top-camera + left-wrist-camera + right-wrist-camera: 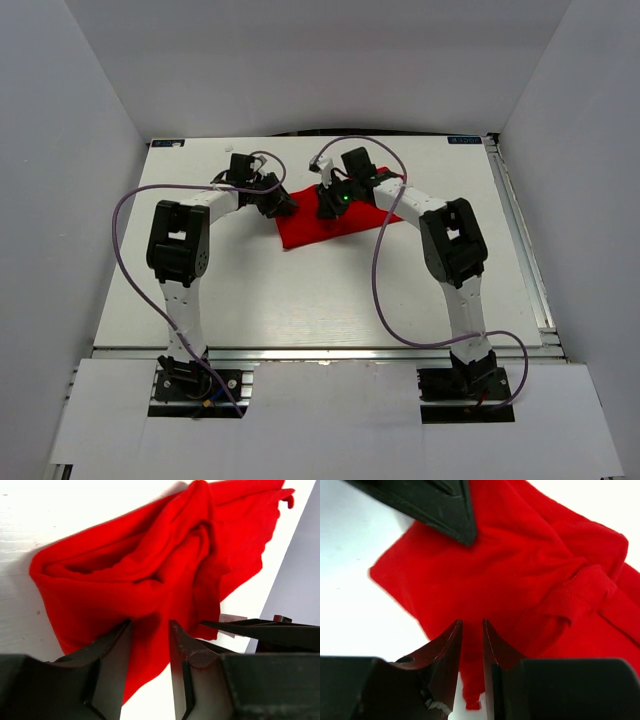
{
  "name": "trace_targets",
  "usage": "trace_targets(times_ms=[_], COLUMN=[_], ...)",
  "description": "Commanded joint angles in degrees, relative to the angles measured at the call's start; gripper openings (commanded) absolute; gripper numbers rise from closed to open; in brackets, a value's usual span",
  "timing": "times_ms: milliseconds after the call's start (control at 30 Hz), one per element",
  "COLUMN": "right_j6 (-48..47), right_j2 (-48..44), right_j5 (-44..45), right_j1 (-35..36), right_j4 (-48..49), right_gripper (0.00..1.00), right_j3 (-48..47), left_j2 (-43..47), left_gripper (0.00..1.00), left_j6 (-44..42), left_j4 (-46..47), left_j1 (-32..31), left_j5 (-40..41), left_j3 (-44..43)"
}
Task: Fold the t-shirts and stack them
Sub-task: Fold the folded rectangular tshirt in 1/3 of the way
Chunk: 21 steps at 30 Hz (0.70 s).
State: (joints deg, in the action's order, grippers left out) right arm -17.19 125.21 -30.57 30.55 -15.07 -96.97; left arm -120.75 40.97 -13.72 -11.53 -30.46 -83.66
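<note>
The red t-shirt lies bunched at the far middle of the white table. My left gripper is at its far left edge. In the left wrist view its jaws stand partly open with a fold of the t-shirt between them. My right gripper is at the shirt's far middle. In the right wrist view its jaws stand narrowly apart, not yet shut on the t-shirt, and a strip of cloth hangs between them. No neck label shows.
Grey walls stand around the table on three sides. Purple cables loop beside both arms. The other gripper's black finger shows in each wrist view, close by.
</note>
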Motion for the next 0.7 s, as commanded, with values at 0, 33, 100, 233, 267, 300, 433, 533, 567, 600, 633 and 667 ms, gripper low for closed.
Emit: trace_targets(times_ms=[0, 33, 100, 233, 267, 300, 433, 533, 567, 600, 633, 667], right_j6=[-0.65, -1.26, -1.79, -1.62, -1.53, -1.53, -1.53, -1.62, -1.71, -1.88, -2.06, -2.06], right_j2=[1.44, 1.88, 3.72, 6.71, 7.5, 7.59, 7.6, 7.68, 7.68, 7.51, 7.33, 6.72], right_j5=[5.85, 6.74, 9.28, 13.95, 15.0, 16.75, 20.19, 22.21, 22.74, 23.7, 24.15, 24.5], right_j1=[1.88, 2.15, 3.03, 3.47, 3.38, 3.38, 2.59, 1.28, 0.58, 0.22, -0.13, -0.92], right_j4=[1.09, 1.27, 1.01, 0.3, 0.39, 0.57, 1.53, 1.8, 1.89, 2.06, 2.5, 2.68], right_gripper=[0.29, 0.29, 0.29, 0.26, 0.26, 0.25, 0.24, 0.23, 0.22, 0.21, 0.2, 0.19], right_j3=[-3.92, -4.45, -6.55, -9.63, -9.9, -9.82, -8.07, -8.06, -8.15, -8.15, -8.15, -7.97], left_j2=[0.87, 0.78, 0.6, 0.25, 0.08, 0.07, -0.98, -1.24, -1.42, -1.51, -1.59, -1.6], left_gripper=[0.46, 0.46, 0.45, 0.44, 0.44, 0.44, 0.42, 0.41, 0.41, 0.41, 0.4, 0.4], left_j6=[-0.8, -1.07, -1.33, -1.59, -1.6, -1.77, -2.03, -1.95, -2.12, -2.12, -2.04, -2.04], left_j4=[-1.14, -1.49, -1.66, -1.75, -1.75, -1.75, -1.75, -1.84, -1.93, -1.84, -2.02, -2.1], left_j1=[-0.07, -0.07, -0.07, -0.07, -0.07, -0.07, -0.07, 0.02, 0.02, 0.1, 0.1, 0.28], left_j5=[2.24, 2.51, 2.86, 3.56, 3.82, 3.91, 4.79, 5.23, 5.49, 5.41, 5.5, 5.67], left_j3=[-1.77, -1.6, -0.99, 0.07, 0.25, 0.42, 0.86, 1.04, 1.04, 1.04, 1.13, 1.13])
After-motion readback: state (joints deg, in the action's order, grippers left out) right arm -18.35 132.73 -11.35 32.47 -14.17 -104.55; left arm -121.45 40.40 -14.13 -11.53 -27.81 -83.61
